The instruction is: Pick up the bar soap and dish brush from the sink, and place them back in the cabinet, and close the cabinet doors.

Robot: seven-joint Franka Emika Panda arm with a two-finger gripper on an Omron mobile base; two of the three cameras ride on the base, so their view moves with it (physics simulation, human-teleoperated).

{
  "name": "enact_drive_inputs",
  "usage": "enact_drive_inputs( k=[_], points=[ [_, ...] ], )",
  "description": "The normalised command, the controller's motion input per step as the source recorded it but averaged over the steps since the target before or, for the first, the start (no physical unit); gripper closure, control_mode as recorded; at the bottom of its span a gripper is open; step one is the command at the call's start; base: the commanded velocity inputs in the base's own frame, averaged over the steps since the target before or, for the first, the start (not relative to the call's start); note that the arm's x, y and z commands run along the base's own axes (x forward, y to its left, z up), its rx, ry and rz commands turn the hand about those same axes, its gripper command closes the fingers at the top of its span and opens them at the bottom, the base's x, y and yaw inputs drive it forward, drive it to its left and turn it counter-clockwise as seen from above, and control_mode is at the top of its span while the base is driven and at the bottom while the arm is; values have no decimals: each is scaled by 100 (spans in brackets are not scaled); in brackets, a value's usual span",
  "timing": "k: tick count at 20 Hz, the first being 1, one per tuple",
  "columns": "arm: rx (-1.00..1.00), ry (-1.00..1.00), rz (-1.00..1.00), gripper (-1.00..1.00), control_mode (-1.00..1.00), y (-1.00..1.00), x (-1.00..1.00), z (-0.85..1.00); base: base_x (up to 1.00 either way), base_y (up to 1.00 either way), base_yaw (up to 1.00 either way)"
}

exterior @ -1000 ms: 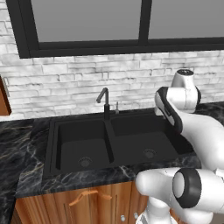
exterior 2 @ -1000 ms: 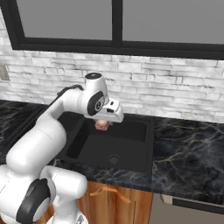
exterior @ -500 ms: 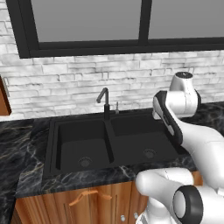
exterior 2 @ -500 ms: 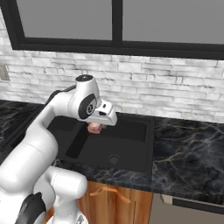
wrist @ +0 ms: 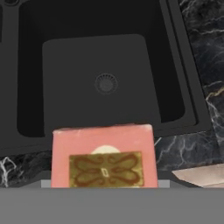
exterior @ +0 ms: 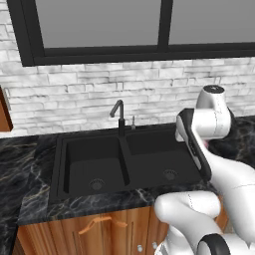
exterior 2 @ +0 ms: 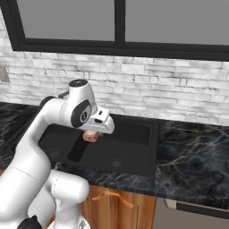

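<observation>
Above the sink (wrist: 179, 78), the pincer (exterior 2: 91, 135) holds the bar soap (wrist: 104, 162); next, carry it to the cabinet.

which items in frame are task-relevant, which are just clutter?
Job:
bar soap, held in the tool above the sink
sink, right basin bare in the hand view

Just there:
faucet
window
lower cabinet fronts
</observation>
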Motion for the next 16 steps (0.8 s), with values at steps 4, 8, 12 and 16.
enact_drive_inputs(
  k=[4,8,12,16],
  points=[
    [0,0,0,100,-100,11,-23,5,0,0,0],
    [0,0,0,100,100,7,-10,3,-13,9,0],
    [0,0,0,100,100,0,0,0,-38,8,9],
    [0,0,0,100,100,0,0,0,-30,0,32]
  ],
)
